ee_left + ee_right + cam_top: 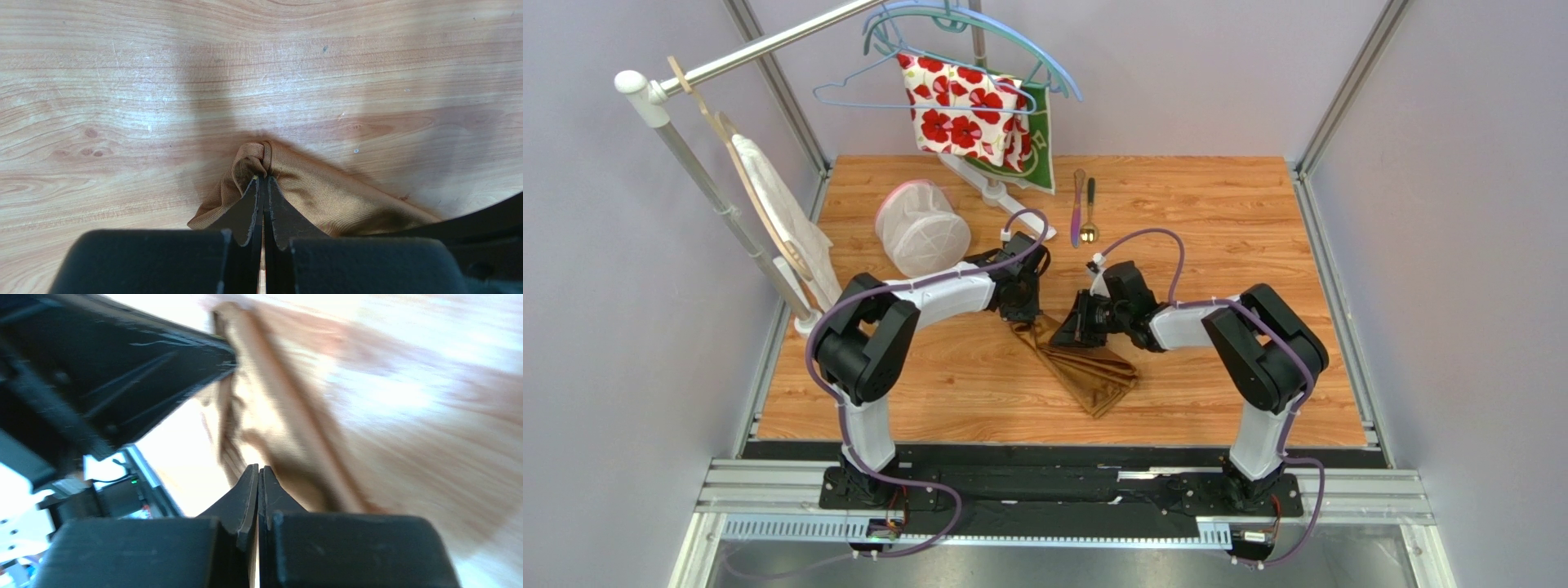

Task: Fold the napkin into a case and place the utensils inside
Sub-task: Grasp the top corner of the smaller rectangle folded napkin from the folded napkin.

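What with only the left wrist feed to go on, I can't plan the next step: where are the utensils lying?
Observer: The utensils lie side by side toward the far edge of the table, beyond both arms and apart from the napkin.
Operator: And the right tool?
Observer: The right tool is at the napkin's far end, close to the left tool. Its fingers are shut, but its blurred wrist view doesn't show whether cloth is pinched.
Operator: How does the whole napkin look?
Observer: It is folded in overlapping layers and widens toward the table's near edge.
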Controlling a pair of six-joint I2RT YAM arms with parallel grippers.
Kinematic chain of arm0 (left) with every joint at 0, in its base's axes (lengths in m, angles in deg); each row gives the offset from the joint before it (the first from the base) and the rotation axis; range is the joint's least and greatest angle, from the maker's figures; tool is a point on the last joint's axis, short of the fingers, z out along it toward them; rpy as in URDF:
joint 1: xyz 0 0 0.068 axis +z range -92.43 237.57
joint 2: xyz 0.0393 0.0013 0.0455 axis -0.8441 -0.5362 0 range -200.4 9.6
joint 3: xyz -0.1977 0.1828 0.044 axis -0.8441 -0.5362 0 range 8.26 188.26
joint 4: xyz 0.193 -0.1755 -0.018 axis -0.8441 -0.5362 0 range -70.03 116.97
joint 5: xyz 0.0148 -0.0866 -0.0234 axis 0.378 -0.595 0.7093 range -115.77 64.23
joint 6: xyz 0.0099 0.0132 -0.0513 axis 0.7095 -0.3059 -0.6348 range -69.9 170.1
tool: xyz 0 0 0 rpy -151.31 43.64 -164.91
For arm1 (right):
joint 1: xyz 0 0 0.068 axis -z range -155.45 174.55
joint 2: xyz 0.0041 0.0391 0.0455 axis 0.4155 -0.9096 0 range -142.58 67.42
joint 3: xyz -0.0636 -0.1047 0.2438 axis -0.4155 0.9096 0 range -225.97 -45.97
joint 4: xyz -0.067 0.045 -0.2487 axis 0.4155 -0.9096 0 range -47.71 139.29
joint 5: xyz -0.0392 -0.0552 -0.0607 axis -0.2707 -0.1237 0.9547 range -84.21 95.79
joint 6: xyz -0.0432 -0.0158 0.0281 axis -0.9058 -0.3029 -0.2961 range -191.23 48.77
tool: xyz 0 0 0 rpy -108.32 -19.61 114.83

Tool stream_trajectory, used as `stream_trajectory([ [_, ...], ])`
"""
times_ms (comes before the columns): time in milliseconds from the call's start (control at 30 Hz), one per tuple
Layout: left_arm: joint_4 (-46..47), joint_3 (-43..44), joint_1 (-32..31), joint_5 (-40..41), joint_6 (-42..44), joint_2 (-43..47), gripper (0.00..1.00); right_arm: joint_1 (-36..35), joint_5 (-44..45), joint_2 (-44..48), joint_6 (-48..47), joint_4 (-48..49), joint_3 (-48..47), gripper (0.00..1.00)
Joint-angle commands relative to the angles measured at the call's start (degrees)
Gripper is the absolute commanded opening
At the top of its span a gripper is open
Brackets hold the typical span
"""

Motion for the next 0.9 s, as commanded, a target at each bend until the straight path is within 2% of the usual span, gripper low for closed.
stream_trajectory([
  [0,1.0,-1.2,0.2,-0.6,-0.3,1.8,0.00,0.5,2.9,2.0,-5.6,-4.4,-1.7,0.00],
  [167,3.0,-2.9,0.2,-1.7,-0.1,2.6,0.00,0.3,2.7,-1.1,-4.2,-1.6,-0.6,0.00],
  [267,4.2,-3.9,0.2,-2.2,0.0,3.7,0.09,0.1,2.1,-3.0,-0.9,2.6,0.9,0.00],
  [300,4.4,-4.2,0.2,-2.1,0.0,4.7,0.15,0.1,2.1,-3.3,-0.5,3.2,1.7,0.00],
  [433,4.0,-5.3,0.2,-1.1,0.4,7.4,0.25,0.1,2.3,-4.6,0.8,4.6,2.3,0.00],
  [867,1.6,-5.3,0.2,-0.1,1.2,13.7,0.31,0.2,2.7,-4.7,1.4,4.8,2.3,0.00],
])
